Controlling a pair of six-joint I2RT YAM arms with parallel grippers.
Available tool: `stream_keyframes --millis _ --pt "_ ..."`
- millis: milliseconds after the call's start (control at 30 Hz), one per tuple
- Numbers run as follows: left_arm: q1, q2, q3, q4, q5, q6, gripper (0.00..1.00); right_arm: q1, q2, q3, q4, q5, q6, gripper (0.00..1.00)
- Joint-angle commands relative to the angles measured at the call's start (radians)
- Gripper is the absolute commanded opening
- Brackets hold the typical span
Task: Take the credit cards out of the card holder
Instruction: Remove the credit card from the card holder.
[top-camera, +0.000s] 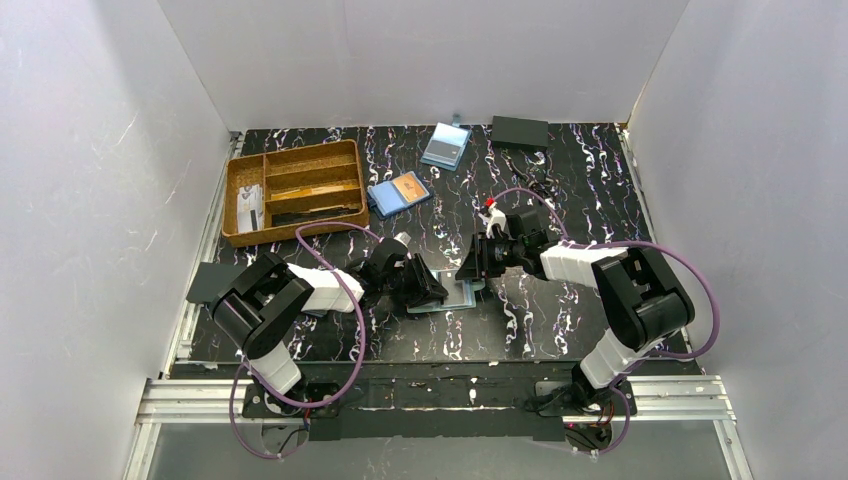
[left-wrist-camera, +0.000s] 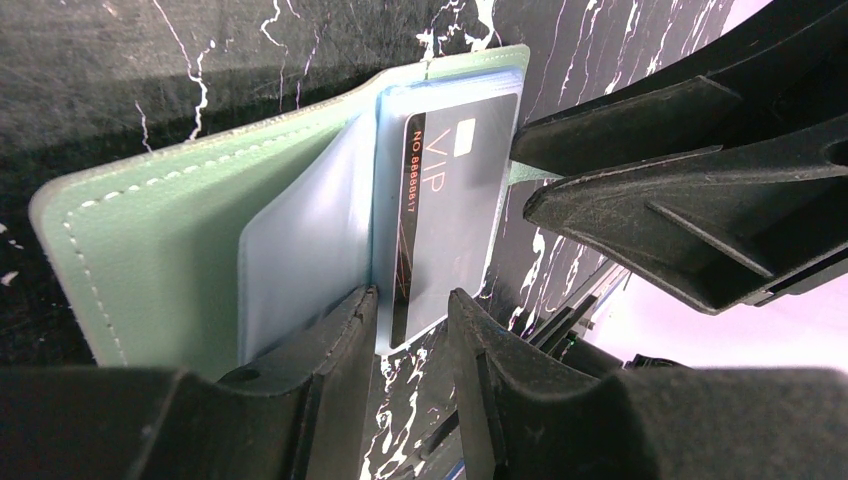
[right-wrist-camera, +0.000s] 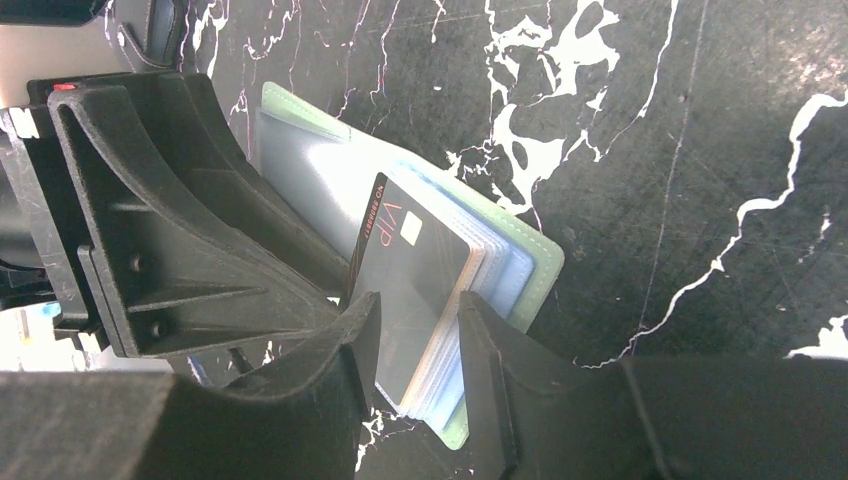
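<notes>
The card holder (top-camera: 455, 297) lies open on the black marbled table between my two grippers. Its inside is mint green (left-wrist-camera: 150, 250) with several clear sleeves. A dark VIP card (left-wrist-camera: 450, 220) sits in the top sleeve and also shows in the right wrist view (right-wrist-camera: 415, 270). My left gripper (left-wrist-camera: 412, 300) has its jaws a narrow gap apart over the card's lower corner, clamping nothing. My right gripper (right-wrist-camera: 418, 305) comes from the opposite side, jaws also a narrow gap apart over the sleeve stack (right-wrist-camera: 500, 270). Its tips stop short of the card's far edge. In the top view the left gripper (top-camera: 440, 290) and right gripper (top-camera: 472, 268) nearly meet.
A wooden divided tray (top-camera: 295, 190) stands at the back left. A bright blue holder with an orange card (top-camera: 400, 192) and a pale-blue holder with a grey card (top-camera: 446, 146) lie behind. A dark flat rectangle (top-camera: 519, 131) lies at the back right. White walls enclose the table.
</notes>
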Motion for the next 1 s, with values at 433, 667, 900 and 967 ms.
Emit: stream_keyframes --millis 433,667,900,967 --pt "-0.007 0.045 -0.013 -0.062 -0.051 0.016 0.32 -0.008 -0.068 -0.035 0.051 0.010 -0.010 0.40" --pt "-0.006 0.052 -0.021 -0.061 -0.061 0.007 0.31 -0.027 -0.133 -0.068 0.080 0.002 -0.021 0.42" --pt "-0.005 0.052 -0.019 -0.059 -0.058 0.003 0.31 -0.027 -0.058 -0.059 0.111 -0.070 0.030 0.39" --pt "-0.006 0.051 -0.019 -0.060 -0.058 0.003 0.31 -0.027 -0.045 -0.057 0.113 -0.071 0.036 0.38"
